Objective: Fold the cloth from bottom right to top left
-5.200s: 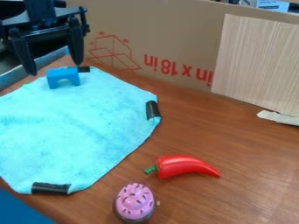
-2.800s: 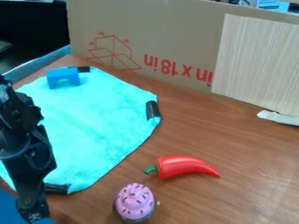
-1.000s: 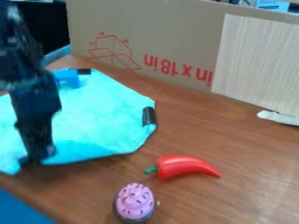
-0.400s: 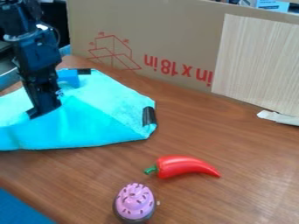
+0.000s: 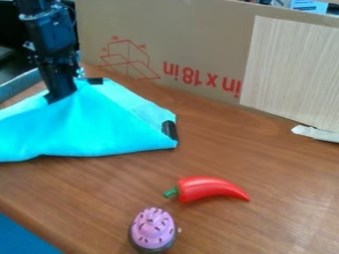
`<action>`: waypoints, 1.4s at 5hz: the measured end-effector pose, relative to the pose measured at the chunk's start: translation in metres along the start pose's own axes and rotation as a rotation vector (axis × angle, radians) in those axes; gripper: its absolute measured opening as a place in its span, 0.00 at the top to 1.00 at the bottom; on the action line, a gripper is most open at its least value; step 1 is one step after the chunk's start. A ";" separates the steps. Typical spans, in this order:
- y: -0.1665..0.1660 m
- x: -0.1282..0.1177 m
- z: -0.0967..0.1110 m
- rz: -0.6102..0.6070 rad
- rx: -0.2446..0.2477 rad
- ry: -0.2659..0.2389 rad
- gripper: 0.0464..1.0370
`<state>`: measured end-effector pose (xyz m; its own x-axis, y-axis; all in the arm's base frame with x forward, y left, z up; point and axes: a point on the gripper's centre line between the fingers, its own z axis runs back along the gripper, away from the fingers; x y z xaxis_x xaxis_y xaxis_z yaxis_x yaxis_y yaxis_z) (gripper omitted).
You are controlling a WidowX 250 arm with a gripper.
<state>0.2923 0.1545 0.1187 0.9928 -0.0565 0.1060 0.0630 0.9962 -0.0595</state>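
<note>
Turquoise cloth (image 5: 99,129) on left part of worktop (image 5: 252,158), running out past left border of view. Near part folded up and back over the rest, rising to a peak toward upper left. Near edge roughly level across worktop, slightly wavy at left. Paler strip of lower layer exposed along upper right side. Black strip (image 5: 96,81) at far corner, second black strip (image 5: 170,130) at right corner.

Gripper (image 5: 59,96) at upper left, clamped on cloth at top of the fold, pointing down. Black arm (image 5: 49,30) coming in from top edge, above it.

Red chili pepper (image 5: 212,189) toward the camera from cloth, apart from it, green stem to the left, tip to the right. Pink-topped cupcake (image 5: 153,229) nearer still, upright, lower left of pepper, not touching. Small light speck just beside it.

Worktop: brown, wood grain, soft glare at lower right, rounded edge at lower left. Flat blue area (image 5: 20,238) beyond that edge. Grey-blue rail (image 5: 20,83) along far left side.

Behind: big cardboard sheet (image 5: 185,39) standing upright, red line drawing and lettering. Light wood-grain panel (image 5: 288,69) against it at right, pale scrap (image 5: 317,134) at its foot. White-and-blue box (image 5: 308,6) past cardboard's top edge. Dark background at upper left.
</note>
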 end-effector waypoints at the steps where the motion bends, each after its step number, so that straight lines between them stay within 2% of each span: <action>1: 0.013 0.020 0.003 0.030 0.001 0.001 0.98; 3: 0.035 0.050 0.004 0.064 0.009 0.000 0.98; 6: 0.064 0.086 -0.009 0.096 0.022 0.018 0.98; 7: 0.068 0.093 -0.004 0.096 0.028 0.009 0.98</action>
<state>0.3892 0.2168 0.1202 0.9949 0.0388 0.0927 -0.0351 0.9985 -0.0416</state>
